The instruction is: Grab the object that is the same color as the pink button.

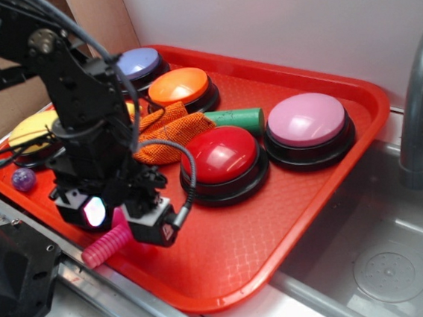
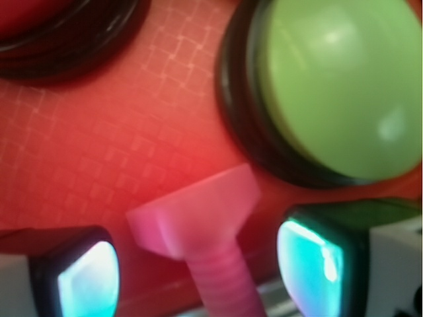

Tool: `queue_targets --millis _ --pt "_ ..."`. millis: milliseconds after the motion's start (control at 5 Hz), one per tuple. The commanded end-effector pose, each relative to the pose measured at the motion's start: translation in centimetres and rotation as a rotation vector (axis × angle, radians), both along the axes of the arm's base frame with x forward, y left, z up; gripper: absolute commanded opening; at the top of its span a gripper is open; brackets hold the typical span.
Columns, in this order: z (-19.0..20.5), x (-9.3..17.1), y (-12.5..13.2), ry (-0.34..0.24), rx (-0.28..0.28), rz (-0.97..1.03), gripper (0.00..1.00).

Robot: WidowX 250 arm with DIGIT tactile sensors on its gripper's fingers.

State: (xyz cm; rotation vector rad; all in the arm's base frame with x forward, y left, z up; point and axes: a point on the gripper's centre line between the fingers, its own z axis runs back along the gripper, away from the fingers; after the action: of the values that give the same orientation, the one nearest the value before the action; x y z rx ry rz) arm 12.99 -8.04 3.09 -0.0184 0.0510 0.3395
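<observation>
From the exterior view, the small pink plastic toy bolt with the ridged shaft (image 1: 104,246) lies at the lower left of the frame, on the near rim of the red plastic tray (image 1: 292,218), with its shaft poking out over the edge toward the metal strip of the table (image 1: 128,305). The black robot arm reaches down from the upper left, bent at the wrist so that the gripper (image 1: 120,216) sits low over the bolt, one of the fingers (image 1: 89,210) on each side of it. They look apart, with the bolt between them; I can't see any firm pinch from here. The large pale pink dome button on a black base (image 1: 307,121) sits well apart, right of centre, beside the red dome button (image 1: 221,156) and a green cylinder (image 1: 236,118). A small purple ball (image 1: 23,179) rests at the left edge.

The wrist view looks straight down between the fingers (image 2: 82,274), at the lower left and lower right of the frame. The bolt (image 2: 205,228) lies between them, head toward the middle of the frame and shaft running off the bottom edge. Bare tray (image 2: 99,145) shows on both sides of the bolt, so the fingers are spread and not yet touching it. A yellow-green dome button (image 2: 344,86) fills the upper right.

My reading: the approach and alignment are done; closing on the bolt and lifting it are left.
</observation>
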Motion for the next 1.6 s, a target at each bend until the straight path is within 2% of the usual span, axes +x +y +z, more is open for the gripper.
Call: queue_targets --millis 0,200,600,800,1000,1200,1400 --pt "-1.0 0.5 -0.6 -0.033 -0.075 -0.028 1.0" --pt "-1.1 0.7 -1.0 -0.022 -0.061 -0.04 0.0" --pt "-0.1 0.7 -1.5 -0.041 -0.067 -0.046 0.0" --pt "1.8 1.2 -1.4 -0.072 -0.05 -0.036 0.0" --pt "5.4 2.5 -0.8 -0.101 -0.014 -0.105 0.0" --pt "8.6 3.5 0.9 -0.102 -0.041 -0.195 0.0" --pt "11.5 3.7 3.1 -0.131 -0.038 -0.22 0.0"
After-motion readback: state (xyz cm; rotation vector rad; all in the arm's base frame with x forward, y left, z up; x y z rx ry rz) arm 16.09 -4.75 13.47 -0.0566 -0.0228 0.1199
